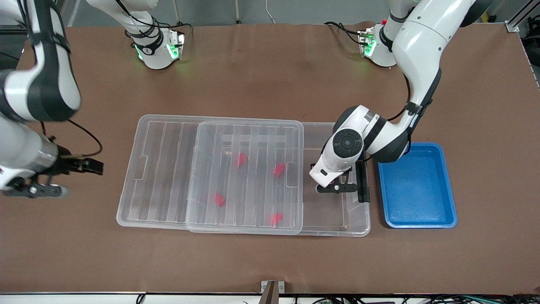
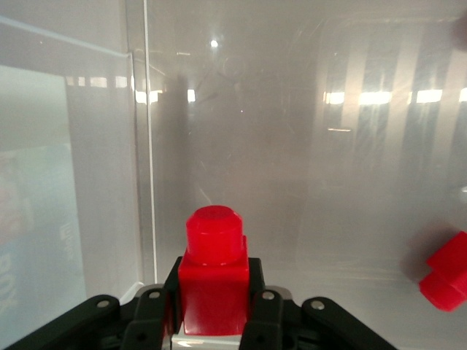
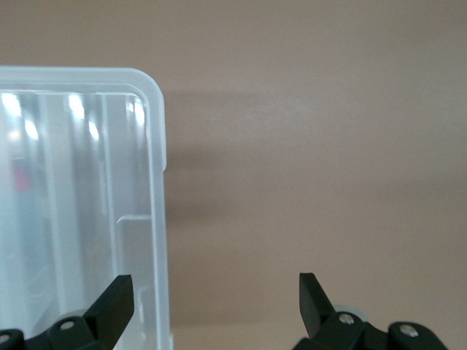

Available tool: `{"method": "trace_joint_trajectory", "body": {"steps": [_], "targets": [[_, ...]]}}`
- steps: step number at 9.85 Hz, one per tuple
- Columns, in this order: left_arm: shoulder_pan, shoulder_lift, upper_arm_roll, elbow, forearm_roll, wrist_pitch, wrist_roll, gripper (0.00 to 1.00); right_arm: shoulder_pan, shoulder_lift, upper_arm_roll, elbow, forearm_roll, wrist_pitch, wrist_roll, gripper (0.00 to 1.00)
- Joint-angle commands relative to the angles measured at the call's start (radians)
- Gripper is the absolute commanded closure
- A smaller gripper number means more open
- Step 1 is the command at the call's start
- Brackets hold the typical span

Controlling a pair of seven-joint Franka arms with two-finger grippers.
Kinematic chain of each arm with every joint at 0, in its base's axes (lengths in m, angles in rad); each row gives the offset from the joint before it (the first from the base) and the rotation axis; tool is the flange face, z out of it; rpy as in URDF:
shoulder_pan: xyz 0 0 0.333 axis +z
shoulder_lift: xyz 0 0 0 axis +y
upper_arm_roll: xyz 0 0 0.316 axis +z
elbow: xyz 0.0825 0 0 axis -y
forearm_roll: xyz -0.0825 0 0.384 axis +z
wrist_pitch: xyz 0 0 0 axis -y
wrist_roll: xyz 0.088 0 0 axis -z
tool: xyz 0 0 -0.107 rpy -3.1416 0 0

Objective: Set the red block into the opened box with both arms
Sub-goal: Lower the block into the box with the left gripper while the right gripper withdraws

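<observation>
The left gripper [image 1: 337, 187] sits mostly hidden under its own wrist above the box [image 1: 337, 219]. Four red blocks [image 1: 241, 159] blur beneath the ribbed lid [image 1: 211, 177]. The picture's edge cuts off another block [image 2: 445, 273] and the right arm [image 1: 25, 126].

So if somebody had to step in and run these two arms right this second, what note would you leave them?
Left gripper: shut on a tiny bright red plastic block, hanging over the uncovered end of the large clear plastic box, beside its black latch.
Right gripper: open, holding nothing, moving over the bare table beside the ribbed clear lid.
The lid is slid aside toward the right arm's end. Four red blocks show through it.
Done: box opened, block picked up.
Left: let the block go, probably then slide the lid back.
</observation>
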Motion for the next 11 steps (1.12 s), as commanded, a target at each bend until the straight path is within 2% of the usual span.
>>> {"method": "trace_joint_trajectory", "body": {"steps": [1, 2, 3, 6, 7, 8, 9, 10, 11], "targets": [[0.002, 0.049, -0.003, -0.032, 0.018, 0.053, 0.002, 1.0, 0.035, -0.175, -0.106, -0.055, 0.092, -0.109, 0.021, 0.0], [0.002, 0.067, -0.003, -0.034, 0.018, 0.079, 0.003, 1.0, 0.075, -0.218, -0.194, -0.055, 0.132, -0.155, 0.013, 0.0], [0.001, 0.083, -0.001, -0.034, 0.018, 0.094, 0.005, 1.0, 0.083, -0.272, -0.229, -0.056, 0.148, -0.21, 0.0, 0.0], [0.007, 0.127, -0.001, -0.033, 0.02, 0.136, 0.009, 0.99, 0.037, -0.294, -0.227, -0.061, 0.134, -0.263, -0.062, 0.0], [0.007, 0.129, 0.0, -0.031, 0.02, 0.14, 0.011, 0.95, 0.028, -0.292, -0.228, -0.061, 0.134, -0.267, -0.071, 0.0], [0.008, 0.129, 0.002, -0.029, 0.02, 0.139, 0.012, 0.76, 0.019, -0.292, -0.225, -0.058, 0.134, -0.266, -0.071, 0.0], [0.008, 0.129, 0.003, -0.026, 0.023, 0.14, 0.017, 0.51, 0.019, -0.289, -0.221, -0.05, 0.133, -0.261, -0.071, 0.0], [0.017, 0.126, 0.003, -0.025, 0.023, 0.14, 0.046, 0.07, 0.017, -0.285, -0.221, -0.041, 0.136, -0.263, -0.071, 0.0], [0.025, 0.118, 0.002, -0.025, 0.02, 0.139, 0.049, 0.0, 0.014, -0.285, -0.221, -0.021, 0.134, -0.267, -0.071, 0.0]]}}
